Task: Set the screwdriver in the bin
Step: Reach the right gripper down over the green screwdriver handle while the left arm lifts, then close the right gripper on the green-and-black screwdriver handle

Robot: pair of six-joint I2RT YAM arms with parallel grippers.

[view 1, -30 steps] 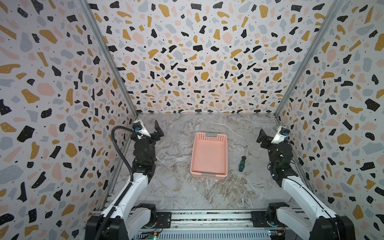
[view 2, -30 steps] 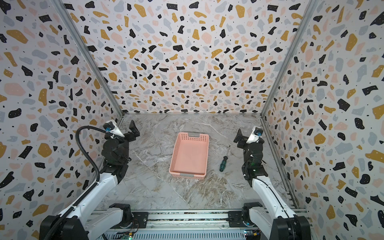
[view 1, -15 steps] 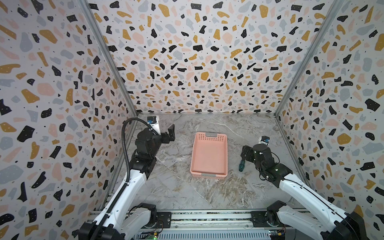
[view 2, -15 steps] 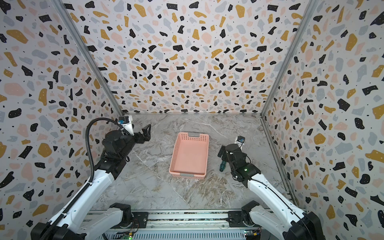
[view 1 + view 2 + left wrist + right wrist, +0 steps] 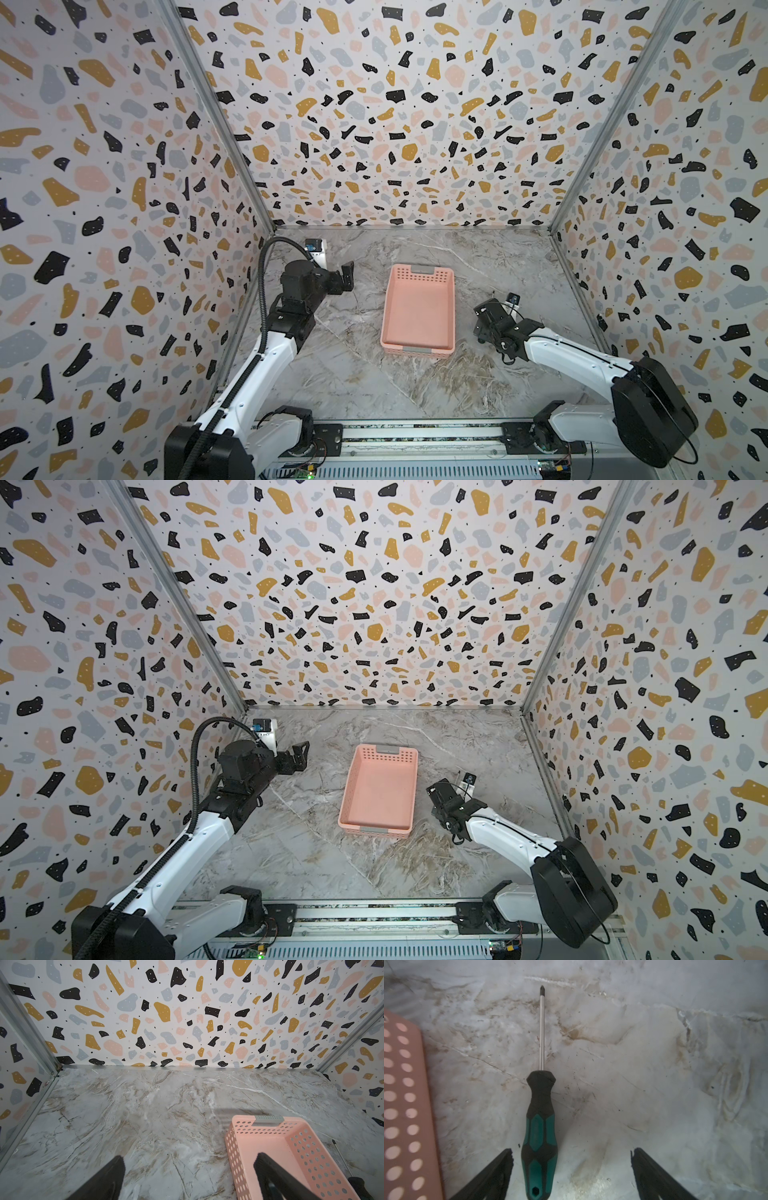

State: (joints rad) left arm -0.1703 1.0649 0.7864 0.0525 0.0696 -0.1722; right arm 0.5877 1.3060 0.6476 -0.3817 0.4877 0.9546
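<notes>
The screwdriver point(image 5: 539, 1126) lies flat on the table point(image 5: 654, 1064) at the bin's point(image 5: 419, 272) 3 o'clock, shaft pointing to 12. Your right gripper point(image 5: 571, 1150) is released and straddles the handle, positioned to clamp it. The left gripper point(image 5: 190, 1157) hovers released.

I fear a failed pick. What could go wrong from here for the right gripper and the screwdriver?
The screwdriver lies off-centre inside the open right gripper, close to one finger, so closing might roll it aside. The pink bin stands close beside that finger, which might bump it.
</notes>
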